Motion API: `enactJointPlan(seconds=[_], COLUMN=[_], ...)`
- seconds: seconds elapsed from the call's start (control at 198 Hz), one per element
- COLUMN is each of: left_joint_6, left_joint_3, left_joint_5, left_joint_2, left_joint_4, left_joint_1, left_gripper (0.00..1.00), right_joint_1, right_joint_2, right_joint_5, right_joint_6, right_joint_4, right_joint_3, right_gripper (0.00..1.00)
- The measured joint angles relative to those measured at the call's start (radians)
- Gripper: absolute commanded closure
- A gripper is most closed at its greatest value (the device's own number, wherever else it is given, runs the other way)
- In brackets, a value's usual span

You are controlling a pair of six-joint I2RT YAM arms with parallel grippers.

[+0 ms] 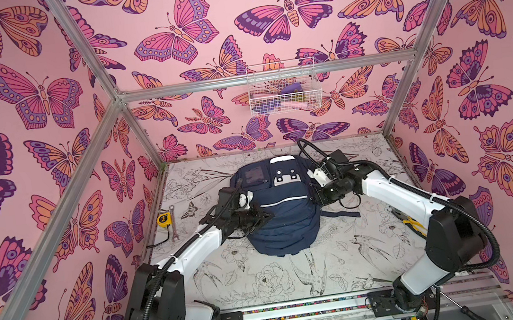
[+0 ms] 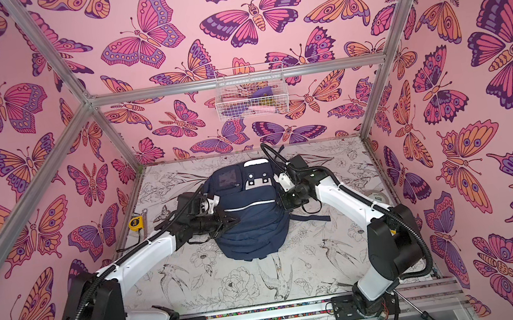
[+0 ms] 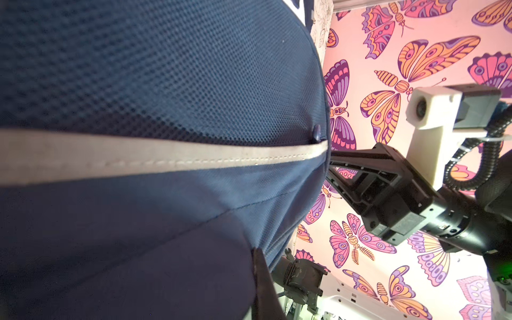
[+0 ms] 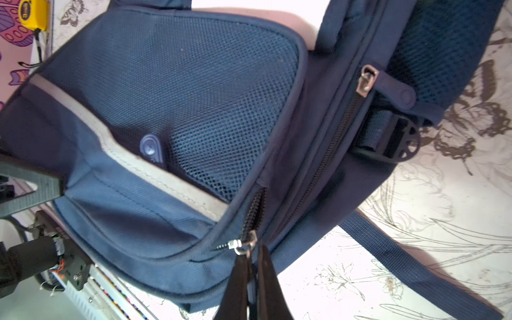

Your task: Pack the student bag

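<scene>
student bag (image 1: 283, 211): between both bent arms
left gripper (image 1: 266, 216): against bag, grip unreadable
right gripper (image 4: 253, 256): clenched on zip pull (image 4: 241, 245), wrist view only

No lettering can be read. The yellow tape measure (image 1: 164, 219), at nine o'clock from the student bag (image 1: 284, 217), bears a round dark label (image 4: 25, 11), too blurred to read.

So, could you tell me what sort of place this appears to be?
Probably a robot test booth: butterfly-papered walls on a metal frame, two arms bolted to a rail, and a backpack on the table.
</scene>
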Motion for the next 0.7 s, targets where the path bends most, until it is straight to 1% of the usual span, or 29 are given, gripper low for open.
enactJointPlan(seconds=[0.046, 0.076, 0.111, 0.162, 0.293, 0.45, 0.567, 0.703], left_joint_6=[-0.014, -0.025, -0.045, -0.079, -0.155, -0.259, -0.325, -0.39], left_joint_3=[-0.001, -0.001, 0.0, 0.01, 0.074, 0.12, 0.126, 0.125], left_joint_5=[-0.018, -0.033, -0.052, -0.078, -0.113, -0.134, -0.146, -0.168], left_joint_2=[-0.024, -0.039, -0.054, -0.069, -0.06, -0.018, 0.026, 0.074], left_joint_4=[-0.063, -0.093, -0.119, -0.148, -0.167, -0.108, -0.064, -0.004], left_joint_1=[0.004, 0.003, -0.003, -0.024, -0.121, -0.21, -0.241, -0.244], left_gripper=[0.45, 0.4, 0.36, 0.33, 0.33, 0.33, 0.32, 0.34], right_joint_1=[-0.002, -0.002, 0.0, 0.005, 0.043, 0.081, 0.107, 0.151], right_joint_2=[-0.001, -0.005, -0.011, -0.027, -0.067, -0.085, -0.088, -0.097], right_joint_5=[0.042, 0.074, 0.104, 0.134, 0.167, 0.168, 0.161, 0.144], right_joint_6=[0.002, 0.006, 0.014, 0.025, 0.061, 0.101, 0.129, 0.151], right_joint_4=[0.003, 0.008, 0.016, 0.026, 0.042, 0.052, 0.054, 0.06], right_joint_3=[-0.004, -0.012, -0.024, -0.046, -0.088, -0.097, -0.097, -0.098], right_gripper=[1.0, 1.0, 1.0, 1.0, 1.0, 1.0, 1.0, 1.0])
